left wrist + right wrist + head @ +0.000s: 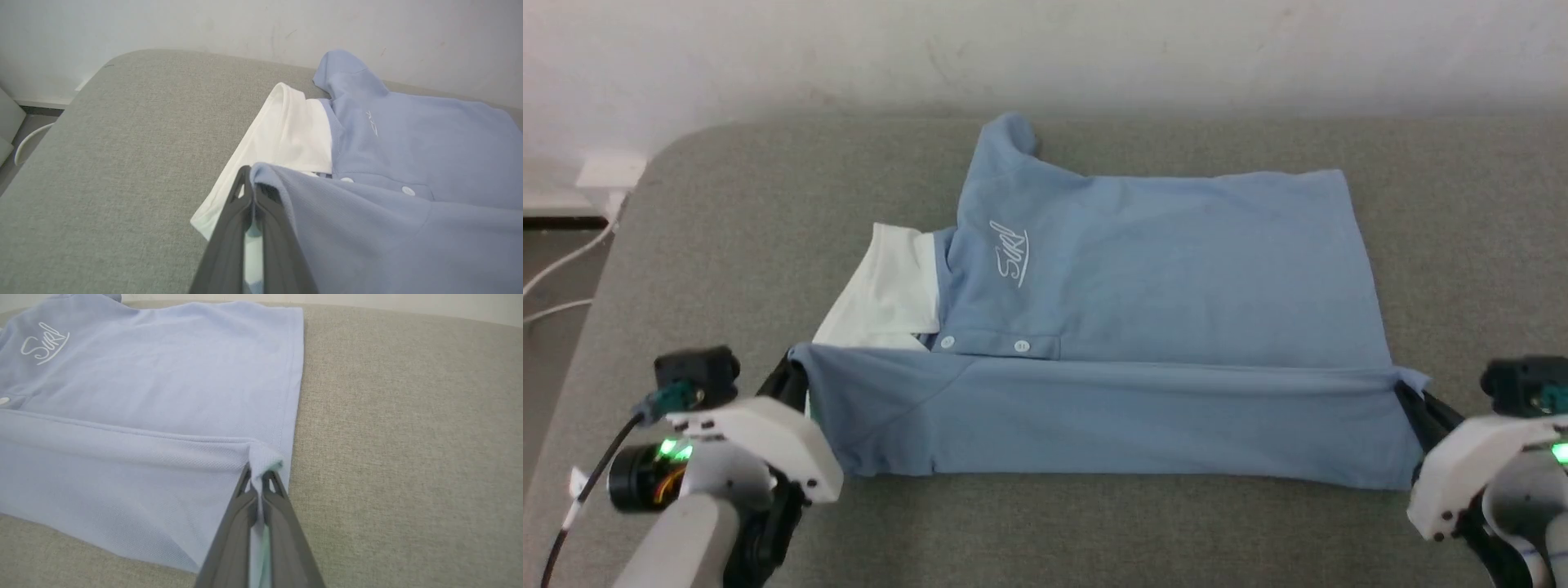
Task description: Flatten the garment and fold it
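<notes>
Between the two pairs of closed fingers, the garment (1160, 269) lies sideways on a grey cloth-covered surface (727, 245) that runs to a pale wall (1045, 49). It is a light blue short-sleeved polo shirt. The left gripper (796, 377) has its jaws pressed together on a corner of blue cloth by the shoulder. Just beyond those fingertips lies the white collar (890, 286), spread flat and open. The right gripper (1411, 402) is likewise clamped on a small tuft of cloth at the corner of the hem (1357, 261).

A long band of the shirt's near side stretches from one pair of jaws to the other, folded over onto the front. Its upper edge runs almost straight, with faint creases near the left jaws. Just past that edge sit two white buttons (1022, 346) on the placket, and further out the white cursive script (1010, 251) shows on the chest. One sleeve (1009, 139) juts out at the far side, well away from both grippers. The rest of the front lies smooth — only slight ripples show.
</notes>
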Motion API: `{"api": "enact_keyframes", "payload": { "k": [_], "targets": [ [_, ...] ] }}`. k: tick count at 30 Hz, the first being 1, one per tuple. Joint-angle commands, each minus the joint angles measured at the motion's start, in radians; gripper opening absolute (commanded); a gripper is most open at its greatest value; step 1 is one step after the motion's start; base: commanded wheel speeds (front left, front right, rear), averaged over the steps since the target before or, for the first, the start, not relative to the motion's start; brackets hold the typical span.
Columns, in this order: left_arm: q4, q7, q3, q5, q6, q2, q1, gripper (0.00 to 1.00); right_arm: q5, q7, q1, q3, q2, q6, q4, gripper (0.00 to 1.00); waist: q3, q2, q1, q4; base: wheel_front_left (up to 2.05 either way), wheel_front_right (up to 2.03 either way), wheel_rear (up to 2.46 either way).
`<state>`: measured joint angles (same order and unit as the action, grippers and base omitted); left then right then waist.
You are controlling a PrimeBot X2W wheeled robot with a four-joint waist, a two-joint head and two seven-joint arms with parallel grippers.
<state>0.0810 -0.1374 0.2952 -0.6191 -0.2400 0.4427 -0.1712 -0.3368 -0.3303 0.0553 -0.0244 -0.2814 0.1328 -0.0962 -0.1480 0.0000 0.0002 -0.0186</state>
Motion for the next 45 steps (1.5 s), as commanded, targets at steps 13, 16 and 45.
{"api": "enact_keyframes", "payload": {
  "k": [13, 16, 45],
  "targets": [
    [0.363, 0.051, 0.069, 0.009, 0.106, -0.102, -0.247, 0.95, -0.030, 0.094, 0.261, 0.129, -0.029, -0.002, -0.329, 0.53, -0.109, 0.0000, -0.0002, -0.015, 0.00, 0.00, 0.00],
    [0.414, 0.081, 0.068, 0.006, 0.116, -0.115, -0.262, 1.00, -0.032, 0.136, 0.282, 0.156, -0.027, -0.002, -0.385, 1.00, -0.103, 0.0000, -0.0002, -0.015, 0.00, 0.00, 0.00],
    [0.040, -0.437, 0.043, -0.188, 0.091, 0.158, -0.032, 1.00, 0.118, 0.421, -0.054, -0.008, 0.160, -0.002, 0.136, 1.00, 0.040, 0.0000, -0.0002, -0.115, 0.00, 0.00, 0.00]
  ]
}}
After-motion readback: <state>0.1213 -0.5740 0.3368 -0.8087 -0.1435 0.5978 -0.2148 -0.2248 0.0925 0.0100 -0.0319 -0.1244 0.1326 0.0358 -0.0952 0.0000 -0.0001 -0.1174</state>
